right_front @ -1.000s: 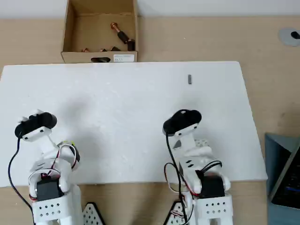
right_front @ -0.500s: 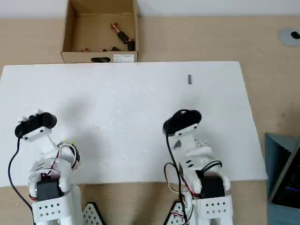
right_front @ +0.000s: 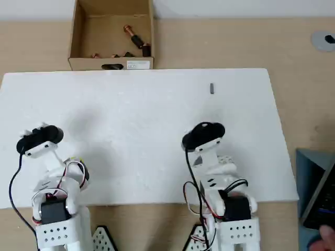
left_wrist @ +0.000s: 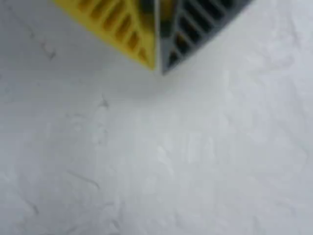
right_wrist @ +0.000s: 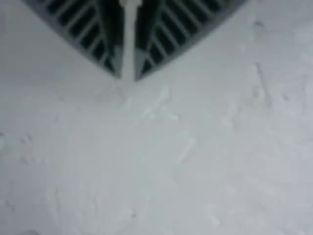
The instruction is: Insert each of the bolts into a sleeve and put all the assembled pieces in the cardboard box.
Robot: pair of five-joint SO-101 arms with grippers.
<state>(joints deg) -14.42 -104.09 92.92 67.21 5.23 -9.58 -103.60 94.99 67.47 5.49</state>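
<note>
The cardboard box (right_front: pixel 75 36) stands beyond the far left part of the white mat (right_front: pixel 136 110). Inside it lies a copper bolt in a dark sleeve (right_front: pixel 137 39), with more assembled pieces (right_front: pixel 112 55) along its near wall. A small thin grey piece lies alone on the mat at the far right. My left gripper (left_wrist: pixel 159 66), one finger yellow and one dark, is shut on nothing just above the mat, and its arm (right_front: pixel 41 138) sits at the near left. My right gripper (right_wrist: pixel 128 73) is shut and empty, its arm (right_front: pixel 204 135) near the mat's front centre-right.
A dark laptop (right_front: pixel 316 193) sits at the right edge on the wooden table (right_front: pixel 303 104). A grey disc (right_front: pixel 323 40) lies at the far right corner. Both arm bases (right_front: pixel 230 230) stand at the table's front edge.
</note>
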